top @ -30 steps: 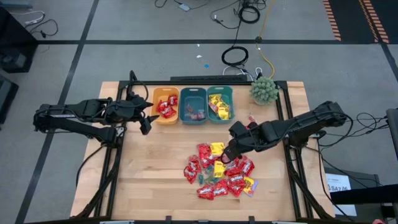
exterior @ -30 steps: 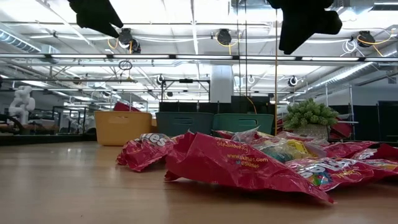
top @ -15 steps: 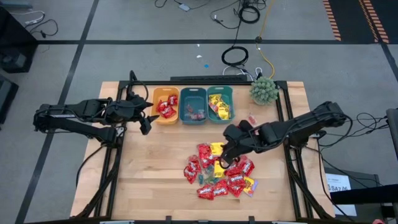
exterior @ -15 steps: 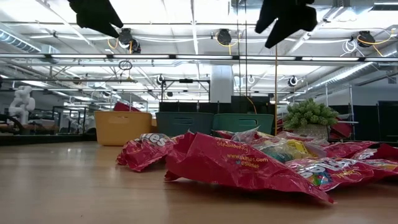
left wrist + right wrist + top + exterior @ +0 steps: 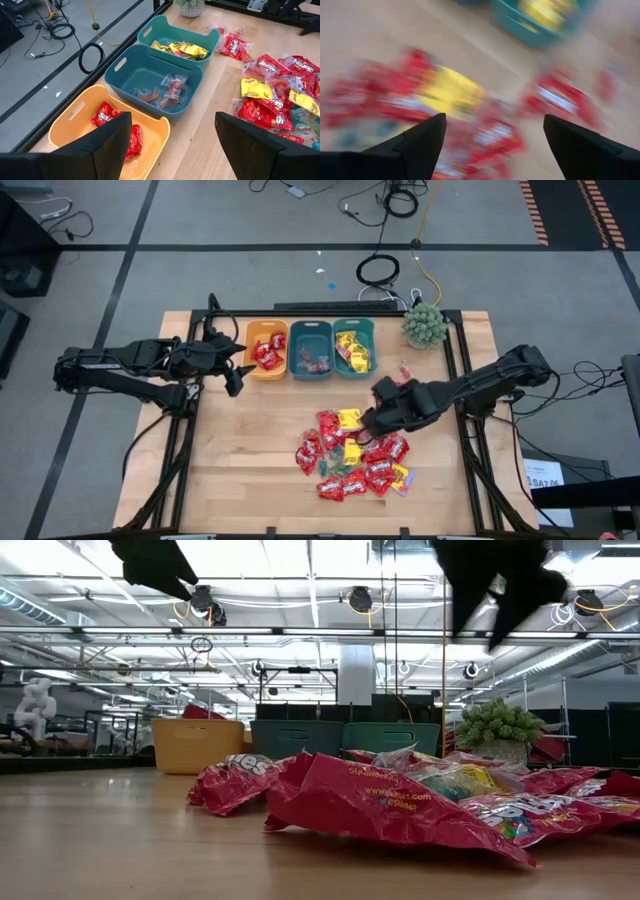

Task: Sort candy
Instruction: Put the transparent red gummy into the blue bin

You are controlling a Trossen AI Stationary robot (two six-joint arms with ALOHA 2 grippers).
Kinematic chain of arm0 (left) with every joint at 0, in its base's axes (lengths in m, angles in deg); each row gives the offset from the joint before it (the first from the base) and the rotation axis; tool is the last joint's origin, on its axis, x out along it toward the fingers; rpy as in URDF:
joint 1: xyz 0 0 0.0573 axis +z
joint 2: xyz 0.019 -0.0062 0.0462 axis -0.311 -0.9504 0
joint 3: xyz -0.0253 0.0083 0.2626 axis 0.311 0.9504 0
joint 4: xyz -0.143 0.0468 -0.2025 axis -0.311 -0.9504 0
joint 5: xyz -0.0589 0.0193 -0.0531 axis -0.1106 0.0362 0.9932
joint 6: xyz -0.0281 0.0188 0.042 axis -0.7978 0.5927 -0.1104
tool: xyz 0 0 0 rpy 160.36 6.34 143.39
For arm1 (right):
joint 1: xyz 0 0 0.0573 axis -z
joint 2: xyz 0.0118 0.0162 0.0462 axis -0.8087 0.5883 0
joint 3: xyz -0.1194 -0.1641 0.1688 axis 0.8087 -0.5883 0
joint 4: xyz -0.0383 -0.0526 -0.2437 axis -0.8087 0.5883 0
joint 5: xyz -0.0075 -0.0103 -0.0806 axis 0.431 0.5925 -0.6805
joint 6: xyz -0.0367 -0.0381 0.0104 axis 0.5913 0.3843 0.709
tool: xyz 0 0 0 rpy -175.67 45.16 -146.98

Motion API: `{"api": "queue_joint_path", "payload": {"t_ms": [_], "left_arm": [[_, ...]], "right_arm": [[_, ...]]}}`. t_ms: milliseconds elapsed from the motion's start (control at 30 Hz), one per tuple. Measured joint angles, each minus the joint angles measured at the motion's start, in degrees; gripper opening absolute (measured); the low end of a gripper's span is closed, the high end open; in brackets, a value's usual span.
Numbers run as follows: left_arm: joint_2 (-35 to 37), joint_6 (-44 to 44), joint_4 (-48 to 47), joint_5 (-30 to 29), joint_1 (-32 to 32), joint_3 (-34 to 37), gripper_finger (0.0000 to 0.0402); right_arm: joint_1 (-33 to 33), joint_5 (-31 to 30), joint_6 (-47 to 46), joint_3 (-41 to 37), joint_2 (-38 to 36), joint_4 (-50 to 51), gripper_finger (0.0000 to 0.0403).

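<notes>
On the left side of the table, your left gripper [image 5: 236,376] hangs idle beside the orange bin [image 5: 265,349], fingers spread, nothing between them; likely parked there so it stays clear of the work. Orange bin holds red packets [image 5: 107,118], so reds go there. Next, the middle teal bin [image 5: 310,350] has small clear-wrapped pieces [image 5: 170,91], and the right teal bin [image 5: 353,346] has yellow packets [image 5: 182,49]; one colour per bin, judging by contents. Below the bins, the unsorted candy pile [image 5: 352,455] lies mid-table, reds mixed with yellows. Your right gripper [image 5: 368,423] is well above the pile's upper right edge, fingers spread wide and holding nothing. A yellow packet [image 5: 349,418] sits just beside it, red ones under and past it. The wrist view is blurred, so the target is unclear. Far right, a green plant [image 5: 425,325] stands at the table corner, out of the way.
</notes>
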State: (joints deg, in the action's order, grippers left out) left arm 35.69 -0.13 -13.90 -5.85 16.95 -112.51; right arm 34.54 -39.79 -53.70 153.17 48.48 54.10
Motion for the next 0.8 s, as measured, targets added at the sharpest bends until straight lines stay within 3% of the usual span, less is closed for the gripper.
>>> {"api": "queue_joint_path", "payload": {"t_ms": [200,500,633,800], "left_arm": [[0.0,-0.03,0.0,0.0,0.0,0.02,0.0297],[0.0,-0.02,-0.01,0.0,0.0,0.0,0.0297],[0.0,-0.04,0.01,0.0,0.02,0.0,0.0297],[-0.02,-0.02,0.03,0.0,0.02,0.0,0.0297]], "right_arm": [[0.69,5.14,-10.82,-14.48,-4.85,6.57,0.0329],[9.53,3.44,-14.79,-40.91,-29.3,-13.9,0.0329],[15.53,2.19,-11.07,-45.11,-34.96,-17.78,0.0329],[21.19,-3.37,3.14,-45.25,-35.12,-25.31,0.0329]]}}
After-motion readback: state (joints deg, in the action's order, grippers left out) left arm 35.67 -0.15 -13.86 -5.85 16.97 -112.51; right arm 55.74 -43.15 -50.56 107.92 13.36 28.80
